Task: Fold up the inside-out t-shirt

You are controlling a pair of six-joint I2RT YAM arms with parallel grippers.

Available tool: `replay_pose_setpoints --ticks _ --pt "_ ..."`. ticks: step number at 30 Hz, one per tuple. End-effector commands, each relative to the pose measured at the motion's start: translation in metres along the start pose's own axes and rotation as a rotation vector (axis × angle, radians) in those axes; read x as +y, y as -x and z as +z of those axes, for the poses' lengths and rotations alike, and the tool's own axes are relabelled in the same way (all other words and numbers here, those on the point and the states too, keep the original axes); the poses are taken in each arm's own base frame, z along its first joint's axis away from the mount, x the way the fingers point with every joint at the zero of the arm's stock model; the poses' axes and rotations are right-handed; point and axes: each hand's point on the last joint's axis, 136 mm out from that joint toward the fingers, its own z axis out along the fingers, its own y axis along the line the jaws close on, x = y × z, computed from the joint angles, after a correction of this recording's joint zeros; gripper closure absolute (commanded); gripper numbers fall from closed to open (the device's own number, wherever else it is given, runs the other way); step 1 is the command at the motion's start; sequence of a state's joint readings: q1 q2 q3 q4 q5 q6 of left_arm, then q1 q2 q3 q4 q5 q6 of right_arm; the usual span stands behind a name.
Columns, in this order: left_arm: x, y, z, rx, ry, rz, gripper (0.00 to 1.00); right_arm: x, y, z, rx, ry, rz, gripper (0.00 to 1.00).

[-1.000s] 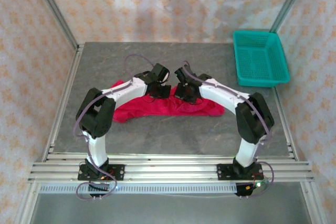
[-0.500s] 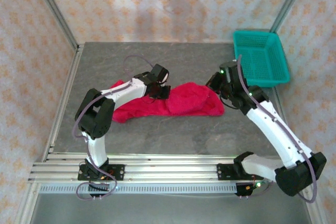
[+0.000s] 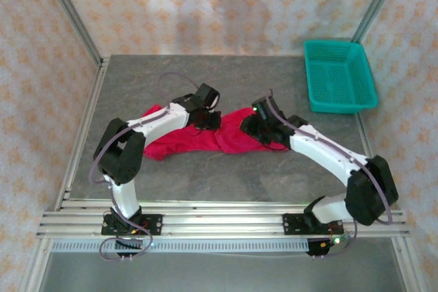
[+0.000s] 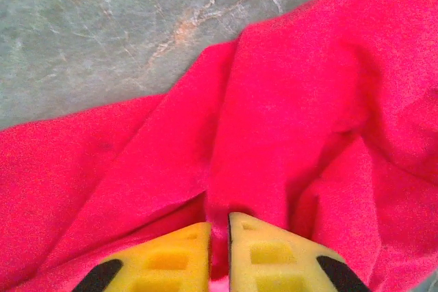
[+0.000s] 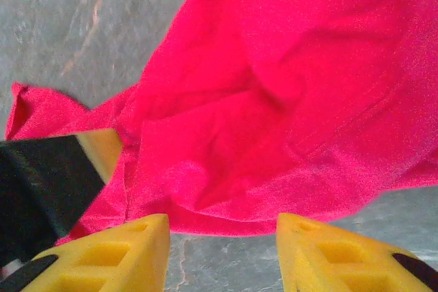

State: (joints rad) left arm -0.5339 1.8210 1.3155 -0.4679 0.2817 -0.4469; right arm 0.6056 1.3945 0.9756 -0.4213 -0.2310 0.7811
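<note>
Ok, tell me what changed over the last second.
The right tool swung out toward the teal basket, then came back over the t-shirt's right end, jaws apart. The left tool stayed over the t-shirt's middle; t-shirt and basket kept their places.

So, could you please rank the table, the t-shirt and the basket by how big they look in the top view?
1. table, by far the largest.
2. t-shirt and basket, too close to rank: the bunched shirt is longer, the basket deeper, and the arms cover part of the shirt.
</note>
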Motion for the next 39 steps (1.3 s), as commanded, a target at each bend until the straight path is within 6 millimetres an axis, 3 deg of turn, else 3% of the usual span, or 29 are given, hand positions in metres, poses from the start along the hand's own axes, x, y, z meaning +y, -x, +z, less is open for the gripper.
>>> replay_pose_setpoints --ticks 1,3,5,10,14,19,21,25,26,29,32,35,37,38,39 --pt "0.02 0.011 -0.032 -0.06 0.024 -0.12 0.62 -0.002 -0.006 0.016 0.014 0.02 0.04 0.54" --pt "0.038 0.016 -0.048 -0.092 0.058 -0.185 0.57 0.003 -0.01 0.017 0.027 0.026 0.02 0.55" --pt "0.058 0.021 -0.069 -0.135 0.081 -0.239 0.44 0.013 -0.016 0.018 0.046 0.018 -0.038 0.54" --pt "0.11 0.01 -0.101 -0.141 0.189 -0.374 0.46 0.029 -0.037 0.03 0.073 -0.118 -0.227 0.51" --pt "0.159 -0.024 -0.1 -0.06 0.304 -0.488 0.5 0.036 -0.045 0.051 0.071 -0.272 -0.392 0.48" --pt "0.201 -0.061 -0.093 -0.036 0.396 -0.578 0.48 0.025 -0.045 0.084 0.094 -0.463 -0.503 0.44" --pt "0.213 -0.071 -0.086 -0.026 0.416 -0.612 0.46 0.023 -0.039 0.086 0.074 -0.505 -0.52 0.52" --pt "0.232 -0.082 -0.07 -0.008 0.418 -0.688 0.46 0.031 -0.015 0.049 -0.013 -0.522 -0.535 0.98" --pt "0.236 -0.083 -0.067 -0.007 0.418 -0.702 0.46 0.034 -0.007 0.033 -0.036 -0.511 -0.535 1.0" --pt "0.244 -0.083 -0.064 -0.001 0.433 -0.72 0.47 0.028 0.017 -0.019 -0.081 -0.44 -0.501 1.0" --pt "0.252 -0.086 -0.061 0.013 0.446 -0.737 0.47 -0.001 0.035 -0.054 -0.078 -0.312 -0.364 1.0" --pt "0.255 -0.088 -0.058 0.018 0.44 -0.756 0.47 -0.05 0.047 -0.07 -0.093 -0.286 -0.221 1.0" --pt "0.255 -0.088 -0.058 0.018 0.436 -0.759 0.47 -0.08 0.046 -0.069 -0.1 -0.322 -0.161 1.0" --pt "0.254 -0.088 -0.057 0.017 0.428 -0.763 0.48 -0.094 0.043 -0.067 -0.104 -0.354 -0.138 0.97" --pt "0.253 -0.088 -0.057 0.014 0.423 -0.763 0.48 -0.106 0.04 -0.063 -0.108 -0.386 -0.112 0.89"
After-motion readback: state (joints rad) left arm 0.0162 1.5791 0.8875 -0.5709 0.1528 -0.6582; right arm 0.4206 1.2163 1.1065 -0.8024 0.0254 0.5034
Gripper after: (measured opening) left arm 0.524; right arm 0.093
